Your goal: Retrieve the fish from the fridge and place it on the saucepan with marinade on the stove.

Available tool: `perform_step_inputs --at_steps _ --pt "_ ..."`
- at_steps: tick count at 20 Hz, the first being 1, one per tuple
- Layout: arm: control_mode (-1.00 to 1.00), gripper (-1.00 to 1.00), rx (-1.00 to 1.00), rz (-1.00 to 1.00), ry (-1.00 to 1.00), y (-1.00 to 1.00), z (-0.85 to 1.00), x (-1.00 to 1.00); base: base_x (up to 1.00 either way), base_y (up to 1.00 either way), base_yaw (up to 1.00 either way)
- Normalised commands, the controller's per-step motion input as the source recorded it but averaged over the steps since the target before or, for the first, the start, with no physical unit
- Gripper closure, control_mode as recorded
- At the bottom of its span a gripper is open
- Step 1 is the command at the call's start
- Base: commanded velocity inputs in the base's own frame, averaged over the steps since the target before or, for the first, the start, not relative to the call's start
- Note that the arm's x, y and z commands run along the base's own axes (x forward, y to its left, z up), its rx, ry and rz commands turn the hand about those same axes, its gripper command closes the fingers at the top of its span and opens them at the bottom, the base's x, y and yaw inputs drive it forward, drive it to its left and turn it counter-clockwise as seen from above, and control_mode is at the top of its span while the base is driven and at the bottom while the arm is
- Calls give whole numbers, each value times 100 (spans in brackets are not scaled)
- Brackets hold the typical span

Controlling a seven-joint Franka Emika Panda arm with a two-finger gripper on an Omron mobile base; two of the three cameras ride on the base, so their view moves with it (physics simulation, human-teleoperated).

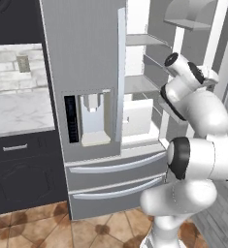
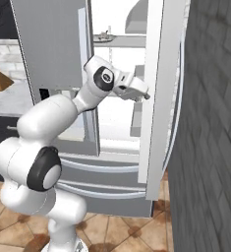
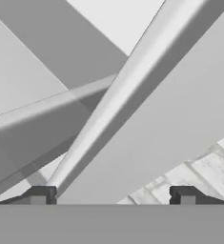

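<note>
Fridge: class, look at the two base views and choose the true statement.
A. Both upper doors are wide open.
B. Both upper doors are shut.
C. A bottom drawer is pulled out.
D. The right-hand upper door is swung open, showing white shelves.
D: the fridge has its right-hand door swung outward, white shelves show, and the dispenser door stays shut.

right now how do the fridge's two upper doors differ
The left door is shut; the right door stands swung open, showing the white interior. The left door carries the water dispenser; the right door shows none. Both are grey steel with long bar handles.
</note>
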Motion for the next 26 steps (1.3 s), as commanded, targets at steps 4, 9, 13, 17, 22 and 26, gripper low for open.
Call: perform_step_inputs --at_steps 4,9,13,17,22,26 --pt "-100 -100 0 0 0 -4 0 2 0 0 0" --pt "-100 -100 0 0 -12 47 19 -62 0 0 0" --pt "-100 -100 0 0 -17 100 46 -90 0 0 0" --pt "-100 -100 0 16 -11 100 28 -71 0 0 0" --pt "-100 -100 5 51 2 92 4 -32 0 0 0" --pt "-100 -100 11 60 3 80 0 -16 0 0 0"
